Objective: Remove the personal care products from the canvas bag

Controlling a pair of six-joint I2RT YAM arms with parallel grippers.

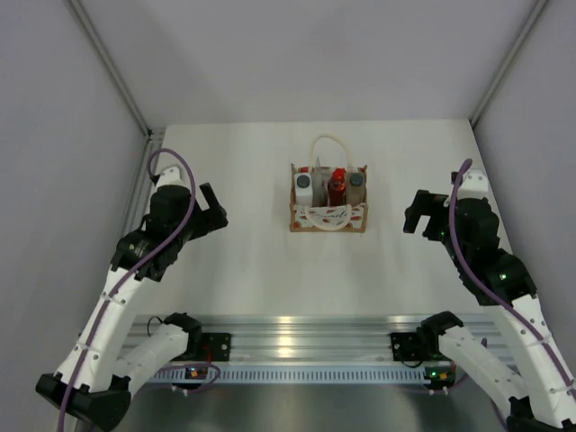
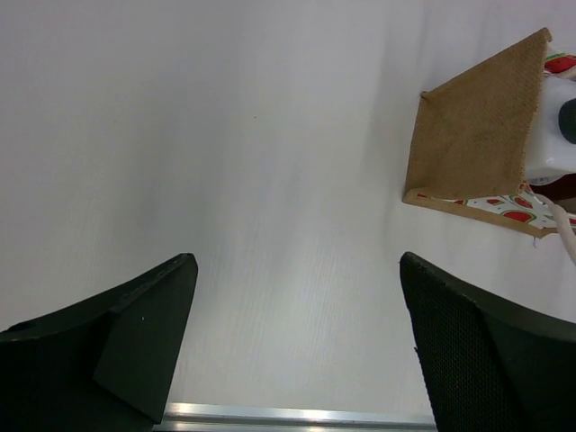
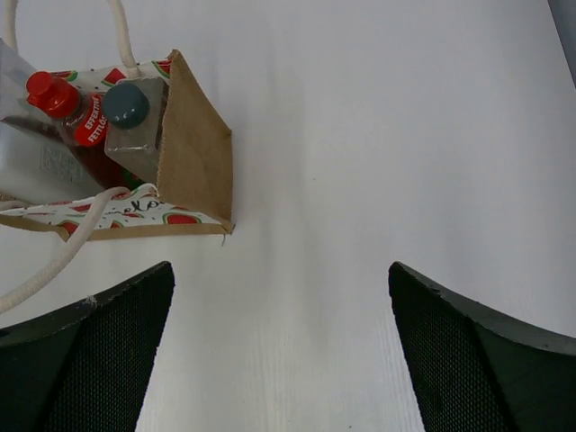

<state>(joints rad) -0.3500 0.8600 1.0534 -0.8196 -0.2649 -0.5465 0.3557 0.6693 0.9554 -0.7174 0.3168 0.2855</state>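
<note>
You see a white table [image 1: 261, 270] boxed in by pale grey walls [image 1: 54, 108], with a ribbed aluminium rail [image 1: 306, 346] along its near edge.

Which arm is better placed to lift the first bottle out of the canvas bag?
Right, probably. The right gripper sits open nearer the canvas bag than the left gripper, and the pale grey bottle stands at the bag's right end, its cap clear in the right wrist view.

Tan canvas bag [image 3: 198, 171], front panel white with red-and-green watermelon slices (same print on the far panel too), white rope handles [image 1: 328, 142], white bottle [image 1: 305, 189] capped dark grey, red bottle [image 3: 76, 117] with white lettering, pale grey bottle [image 3: 135, 135] capped dark teal-grey, white table [image 1: 243, 261], purple cables [image 1: 183, 165]
</note>
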